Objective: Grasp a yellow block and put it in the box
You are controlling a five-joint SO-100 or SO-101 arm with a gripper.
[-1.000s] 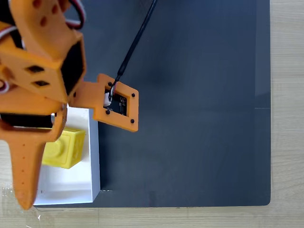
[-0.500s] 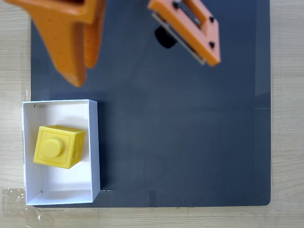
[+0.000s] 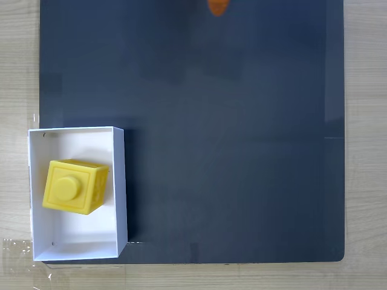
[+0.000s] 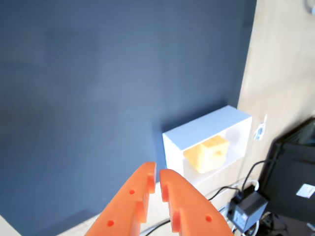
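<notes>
Now the gripper (image 4: 158,170), fingers nearly closed and empty, has withdrawn from the yellow block (image 3: 74,186) in the box (image 3: 120,181).

Gripper (image 4: 158,172) showing as two orange plastic fingers (image 4: 130,206), tapering to rounded tips, small round holes dotting flat faces.

Yellow block (image 3: 75,186) in white box (image 3: 120,181), dk grey-blue mat (image 3: 230,133), pale wood-grain table (image 3: 364,145), orange gripper (image 4: 158,173).

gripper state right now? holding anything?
Orange two-finger gripper: shut, holding nothing. The bright yellow plastic block sits free inside the white shallow rectangular box.
</notes>
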